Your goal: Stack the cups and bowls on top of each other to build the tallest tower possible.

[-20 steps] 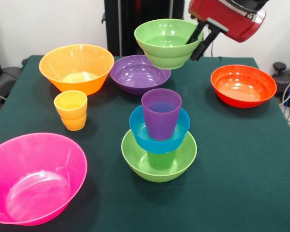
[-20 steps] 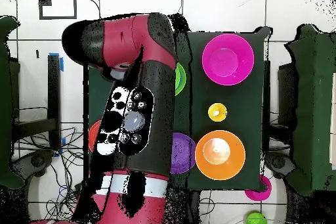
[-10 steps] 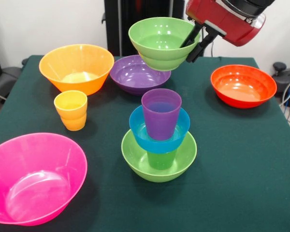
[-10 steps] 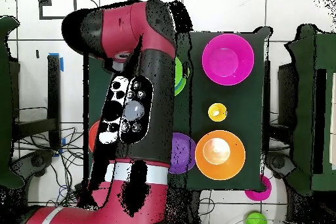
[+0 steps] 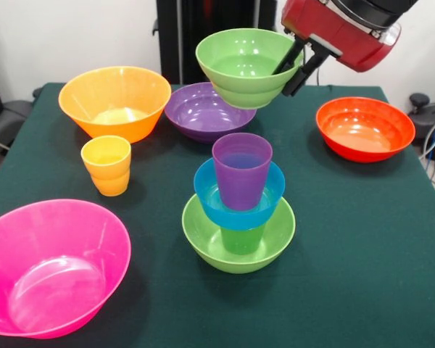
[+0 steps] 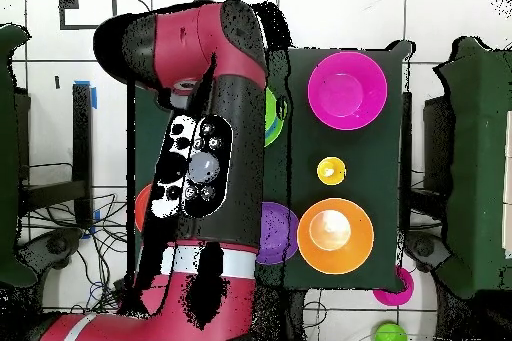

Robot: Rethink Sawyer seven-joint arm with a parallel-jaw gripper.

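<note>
We have two views. Our front camera sits across the table (image 5: 362,239) from the robot, fairly near and angled down, with the pedestal (image 5: 203,29) at twelve o'clock. Our overhead camera looks straight down from higher up, with the robot's base at six o'clock and the arm (image 6: 205,157) covering much of the cloth. Both share the pink bowl (image 5: 51,268) (image 6: 346,89), orange bowl (image 5: 114,101) (image 6: 335,236) and yellow cup (image 5: 106,164) (image 6: 331,169).
</note>
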